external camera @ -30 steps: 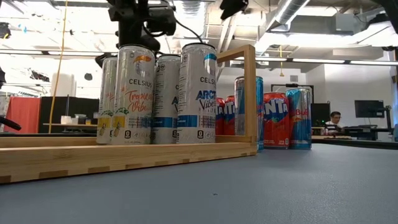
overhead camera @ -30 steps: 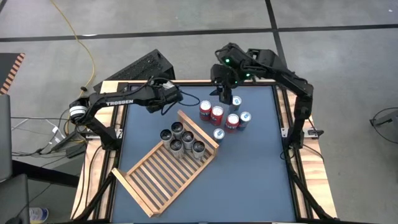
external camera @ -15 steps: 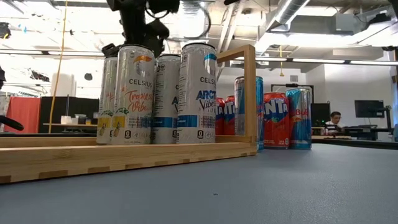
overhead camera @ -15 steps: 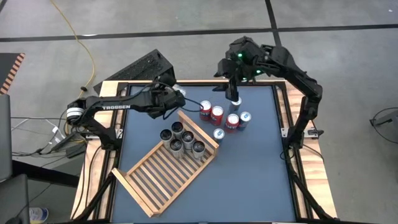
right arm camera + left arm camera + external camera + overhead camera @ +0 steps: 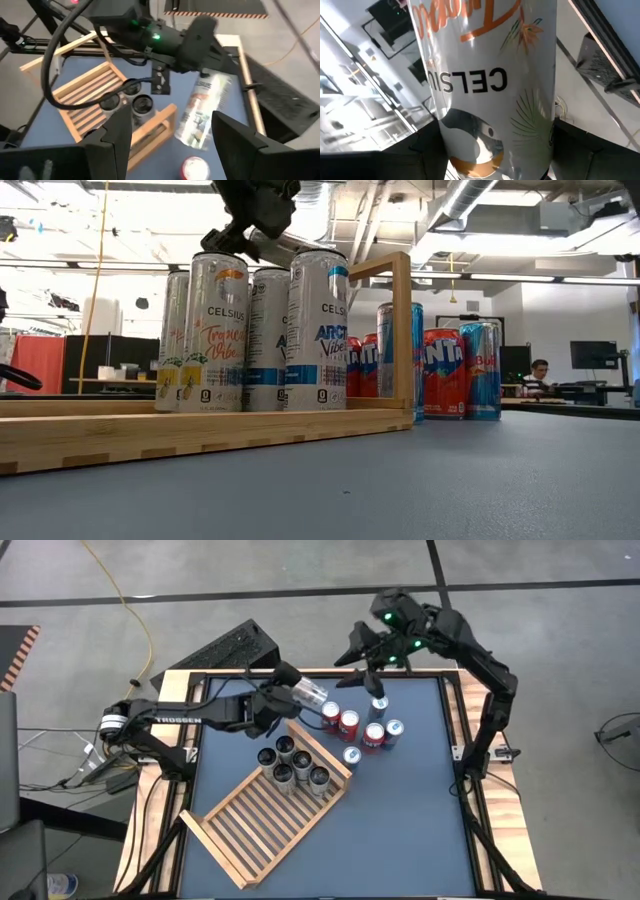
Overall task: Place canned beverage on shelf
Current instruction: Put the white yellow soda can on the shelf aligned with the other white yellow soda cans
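The left hand (image 5: 288,695) grips a tall white Celsius can (image 5: 310,693), tilted almost flat in the air just beyond the shelf (image 5: 262,818) at its far corner, where 5 cans (image 5: 296,765) stand. This looks like the carry step; next the right hand needs to take the can by its free end. The right hand (image 5: 372,658), fingers spread and empty, hovers over 6 loose cans (image 5: 358,731) on the surface (image 5: 420,820)

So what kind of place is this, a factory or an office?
Probably a robotics lab or workshop. Two robot arms stand at a blue table on a bare concrete floor, with exposed ceiling pipes overhead and a person at a computer screen in the background.
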Controlling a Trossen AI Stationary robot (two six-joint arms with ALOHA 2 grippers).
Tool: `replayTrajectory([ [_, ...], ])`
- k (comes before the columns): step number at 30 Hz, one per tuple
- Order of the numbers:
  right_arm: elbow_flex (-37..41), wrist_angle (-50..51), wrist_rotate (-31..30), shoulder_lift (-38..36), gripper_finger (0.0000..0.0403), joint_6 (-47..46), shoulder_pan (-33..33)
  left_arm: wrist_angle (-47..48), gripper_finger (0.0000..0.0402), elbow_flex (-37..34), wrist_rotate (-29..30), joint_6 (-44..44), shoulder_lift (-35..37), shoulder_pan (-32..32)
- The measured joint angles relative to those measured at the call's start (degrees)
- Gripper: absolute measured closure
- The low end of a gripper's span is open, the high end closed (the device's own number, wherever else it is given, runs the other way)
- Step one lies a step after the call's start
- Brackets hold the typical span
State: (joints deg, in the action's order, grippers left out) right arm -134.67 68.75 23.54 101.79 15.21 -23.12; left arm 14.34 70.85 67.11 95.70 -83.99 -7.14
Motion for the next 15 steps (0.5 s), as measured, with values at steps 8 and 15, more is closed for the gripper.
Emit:
replayTrajectory([
  [8,-0.02,-0.45,-0.83,5.08,0.0159,-2.33,0.60,-8.00,0.0152,-0.02,-0.10,4.31,0.02,-0.08],
  [15,-0.01,-0.14,-2.31,9.42,0.0111,-2.95,-1.11,-11.40,0.0152,-0.02,-1.93,6.53,0.02,0.13],
])
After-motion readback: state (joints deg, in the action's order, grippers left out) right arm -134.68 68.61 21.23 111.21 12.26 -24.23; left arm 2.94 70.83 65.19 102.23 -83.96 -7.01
